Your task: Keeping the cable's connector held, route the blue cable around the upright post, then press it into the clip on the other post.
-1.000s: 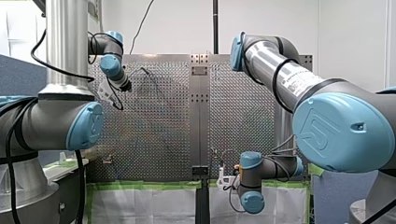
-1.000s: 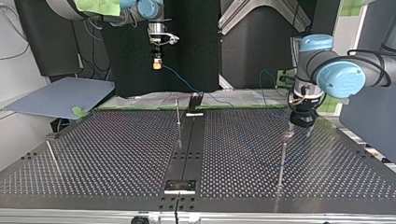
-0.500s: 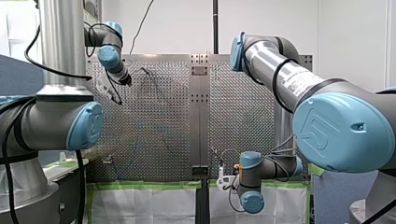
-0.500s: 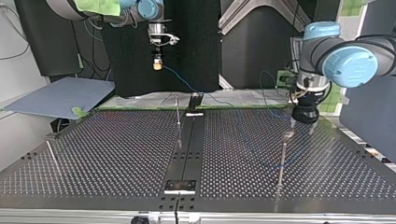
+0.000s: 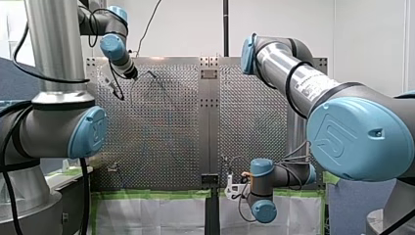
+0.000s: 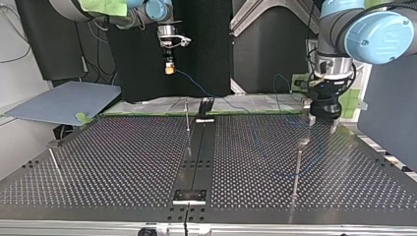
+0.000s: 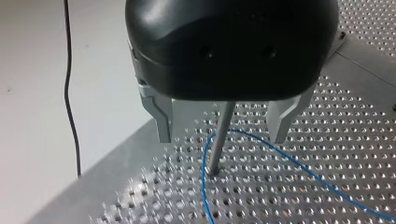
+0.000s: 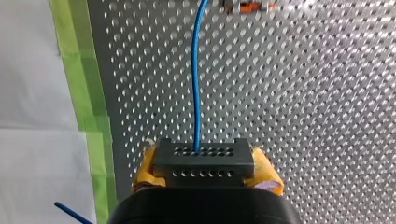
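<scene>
My right gripper is shut on the dark grey connector, held between its yellow pads. The blue cable runs straight ahead from the connector over the perforated plate. In the top view this gripper hangs above the table's far edge, and the cable drops from it towards the table. My left gripper is open, its metal fingers near an upright post without touching it. The cable curves around that post's foot. In the top view my left gripper hovers near the post.
A second thin post stands near the far middle of the table, a third post at the top view's left. A blue-grey board lies beyond the far left corner. An orange and white part sits ahead of the connector.
My left gripper has drawn back slightly toward the table's far right edge in the top view, staying open. My right gripper still holds the connector, shifted only slightly.
</scene>
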